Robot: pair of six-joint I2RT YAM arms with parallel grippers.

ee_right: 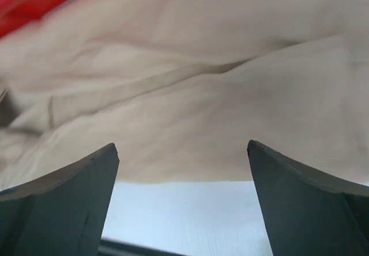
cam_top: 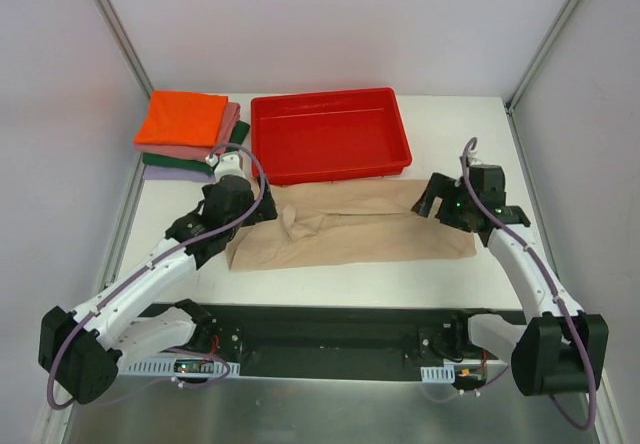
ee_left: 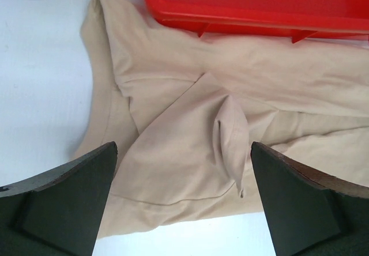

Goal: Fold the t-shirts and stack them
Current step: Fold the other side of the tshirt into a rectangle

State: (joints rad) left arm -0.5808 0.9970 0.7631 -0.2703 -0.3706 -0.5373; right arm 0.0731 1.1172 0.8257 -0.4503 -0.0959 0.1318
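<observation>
Your beige t-shirt (cam_top: 350, 229) lies spread sideways across the middle of the table (cam_top: 450, 274). Its far edge runs right up to the near wall of the red tray (cam_top: 328, 132). The cloth is not flat. In the left wrist view you see a flap turned over on the shirt's left part, with a small raised ridge (ee_left: 230, 135) standing up in the middle of it. The right part lies smoother, with a few long creases.

The other shirts sit folded in a stack at the far left corner, just beside the tray. The orange shirt (cam_top: 182, 117) is on top, the pink shirt (cam_top: 205, 146) is under it, then comes the dark green shirt (cam_top: 165, 160), and the lavender shirt (cam_top: 175, 173) is at the bottom.

Your left gripper (cam_top: 265, 211) hangs over the left end of the beige shirt. Its fingers (ee_left: 81, 187) are spread wide and hold nothing, and the raised ridge shows between them. Your right gripper (cam_top: 430, 202) is over the shirt's right end, near the tray's right corner. Its fingers (ee_right: 75, 181) are also spread wide and empty. The shirt's near hem and a strip of white table show in the gap. Neither gripper's fingertips touch the cloth.
</observation>
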